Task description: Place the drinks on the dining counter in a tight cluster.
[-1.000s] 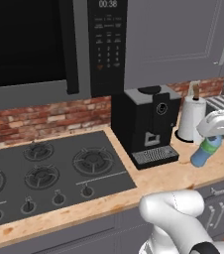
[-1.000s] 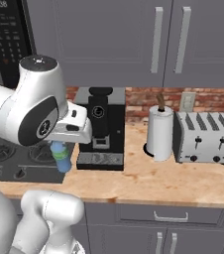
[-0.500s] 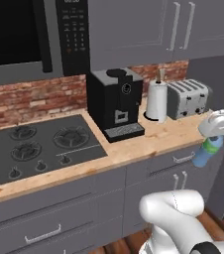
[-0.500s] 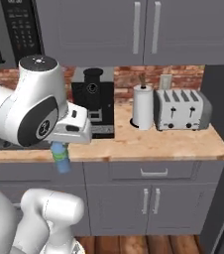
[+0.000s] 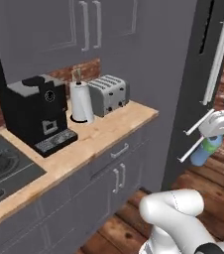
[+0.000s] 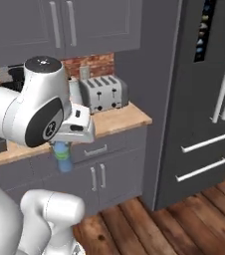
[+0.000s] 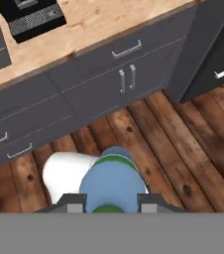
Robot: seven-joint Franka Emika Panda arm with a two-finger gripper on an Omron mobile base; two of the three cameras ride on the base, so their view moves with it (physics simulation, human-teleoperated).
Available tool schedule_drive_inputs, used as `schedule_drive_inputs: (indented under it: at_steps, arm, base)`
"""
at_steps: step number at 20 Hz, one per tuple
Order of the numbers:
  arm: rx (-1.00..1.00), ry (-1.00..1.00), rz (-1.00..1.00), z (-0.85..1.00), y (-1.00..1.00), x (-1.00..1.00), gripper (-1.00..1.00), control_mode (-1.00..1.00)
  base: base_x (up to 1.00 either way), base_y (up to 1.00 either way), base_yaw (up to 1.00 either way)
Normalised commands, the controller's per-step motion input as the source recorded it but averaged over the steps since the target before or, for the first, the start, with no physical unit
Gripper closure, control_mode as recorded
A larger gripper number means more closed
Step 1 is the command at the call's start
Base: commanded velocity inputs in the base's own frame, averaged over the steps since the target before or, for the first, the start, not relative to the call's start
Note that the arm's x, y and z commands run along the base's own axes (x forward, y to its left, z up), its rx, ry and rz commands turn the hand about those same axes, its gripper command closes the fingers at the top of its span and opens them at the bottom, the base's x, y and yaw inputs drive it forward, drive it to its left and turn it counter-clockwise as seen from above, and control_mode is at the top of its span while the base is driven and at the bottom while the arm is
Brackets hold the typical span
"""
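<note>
Looking at the left base view first, you have the gripper (image 5: 209, 136) at the right edge of the frame, clamped on the blue bottle (image 5: 205, 150), which hangs below it in front of the dark fridge (image 5: 210, 59). The wood counter (image 5: 104, 130) with the coffee machine (image 5: 34, 113), paper towel roll (image 5: 81, 101) and toaster (image 5: 109, 94) sits in the left half.

In the right base view the bottle (image 6: 62, 154) shows at centre left, tucked under the white hand; the jaws themselves are hidden there, though they look closed round it. The toaster (image 6: 102, 93) stands just behind, the fridge (image 6: 209, 94) fills the right side.

In the hand view the bottle (image 7: 113, 184) sits at the bottom centre between the two fingertips (image 7: 76, 202), over a plank floor (image 7: 173, 144), with grey cabinets (image 7: 89, 74) above.

You are mid-carry, as I judge it: one drink is in hand, and it has yet to be set down; the other drinks are probably left to bring too.
</note>
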Motion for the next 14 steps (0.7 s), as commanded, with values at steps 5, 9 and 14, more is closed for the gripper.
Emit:
schedule_drive_inputs:
  at_steps: [5,9,14]
  arm:
    - [0.0,0.0,0.0,0.0,0.0,0.0,1.0,1.0]
    - [0.0,0.0,0.0,0.0,0.0,0.0,1.0,1.0]
    - [0.0,0.0,0.0,0.0,0.0,0.0,1.0,1.0]
  base:
    - [0.0,-0.19,-0.89]
    - [0.0,-0.13,-0.9]
    - [0.0,-0.11,-0.91]
